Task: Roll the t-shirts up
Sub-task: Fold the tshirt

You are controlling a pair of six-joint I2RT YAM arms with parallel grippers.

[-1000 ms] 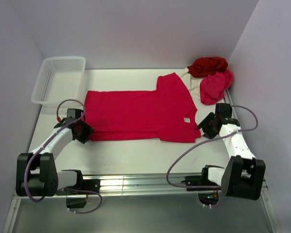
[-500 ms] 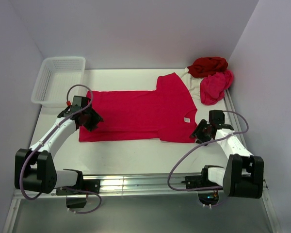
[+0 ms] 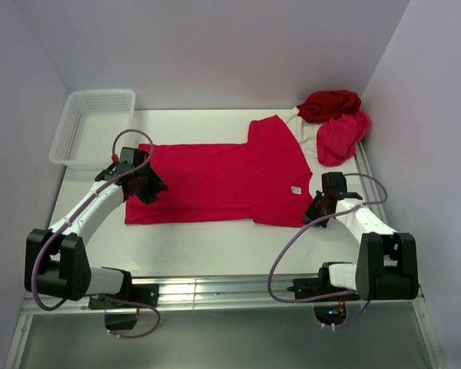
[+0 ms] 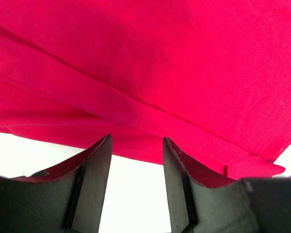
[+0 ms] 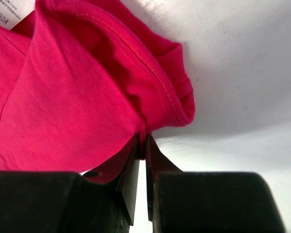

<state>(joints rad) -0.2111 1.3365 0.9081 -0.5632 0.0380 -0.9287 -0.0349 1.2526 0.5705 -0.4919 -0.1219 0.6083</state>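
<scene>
Inspection finding: the rolling is not yet begun. The crimson t-shirt (image 3: 223,181) lies spread flat across the middle of the table (image 3: 215,246), hem toward my left arm and collar toward my right, with no turn of a roll showing anywhere along it. The dark red shirt (image 3: 330,104), the pink shirt (image 3: 342,137) and the cream white shirt (image 3: 303,129) sit heaped together at the far right corner, unrolled; the mesh basket (image 3: 92,127) stands at the far left with nothing visible in it. In my judgement the whole task remains: four shirts to roll. My right gripper (image 5: 144,141) is closed nearly tight, its jaws pinching a fold of the crimson shirt at the near sleeve edge, with cloth bunched above the tips. My left gripper (image 4: 136,145) stands about half open just short of the hem; bare table shows between its jaws and it holds nothing. Against the view a second ago: my right gripper stood beside the sleeve with jaws apart and has since moved in and closed on it; my left arm has swung from the near left corner of the shirt farther along the hem, and that near corner now lies drawn slightly outward.
</scene>
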